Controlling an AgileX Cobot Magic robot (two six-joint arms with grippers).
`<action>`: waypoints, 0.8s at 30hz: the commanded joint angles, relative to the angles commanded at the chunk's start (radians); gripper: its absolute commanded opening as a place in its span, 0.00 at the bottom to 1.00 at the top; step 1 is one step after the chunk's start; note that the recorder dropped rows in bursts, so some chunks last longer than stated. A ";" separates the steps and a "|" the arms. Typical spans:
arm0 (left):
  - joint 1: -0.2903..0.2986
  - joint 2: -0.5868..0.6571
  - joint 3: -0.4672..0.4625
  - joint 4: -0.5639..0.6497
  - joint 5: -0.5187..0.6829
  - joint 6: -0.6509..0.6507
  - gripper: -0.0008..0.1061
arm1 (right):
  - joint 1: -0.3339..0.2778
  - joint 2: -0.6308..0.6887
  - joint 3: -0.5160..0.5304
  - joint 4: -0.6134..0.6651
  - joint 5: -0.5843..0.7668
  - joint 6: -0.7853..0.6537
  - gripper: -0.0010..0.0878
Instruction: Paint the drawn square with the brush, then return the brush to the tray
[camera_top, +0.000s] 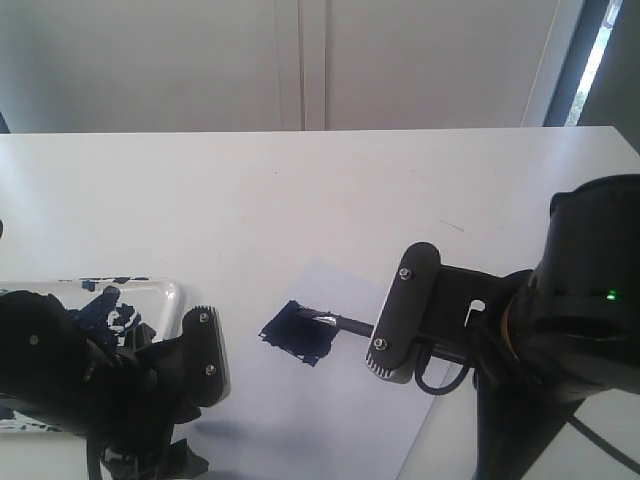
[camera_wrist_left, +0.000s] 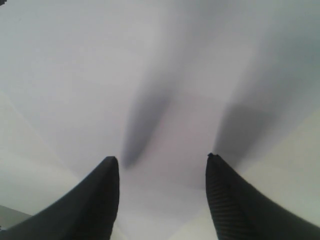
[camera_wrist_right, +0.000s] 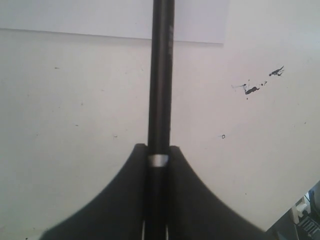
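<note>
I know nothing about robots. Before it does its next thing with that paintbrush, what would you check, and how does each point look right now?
1. Grip on the brush: ok, the right claw is shut on its handle.
2. Fill of the drawn square: ok, dark navy across. There is a pale glint near the tip; cannot tell if that spot is bare.
3. Brush tip placement: ok, it is at the square's right edge.
4. Room in the tray: cannot tell, the left arm hides most of it.
5. Empty left claw: ok, open with nothing between its fingers.
</note>
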 joint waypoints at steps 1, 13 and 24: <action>0.000 0.000 0.000 0.000 0.000 0.000 0.53 | 0.000 0.000 0.000 0.000 0.000 0.002 0.01; 0.000 0.000 0.000 0.000 0.001 -0.002 0.53 | 0.000 0.032 -0.004 0.000 0.034 0.006 0.01; 0.000 0.000 0.000 0.000 0.001 -0.002 0.53 | 0.000 -0.006 -0.078 -0.006 0.104 0.028 0.01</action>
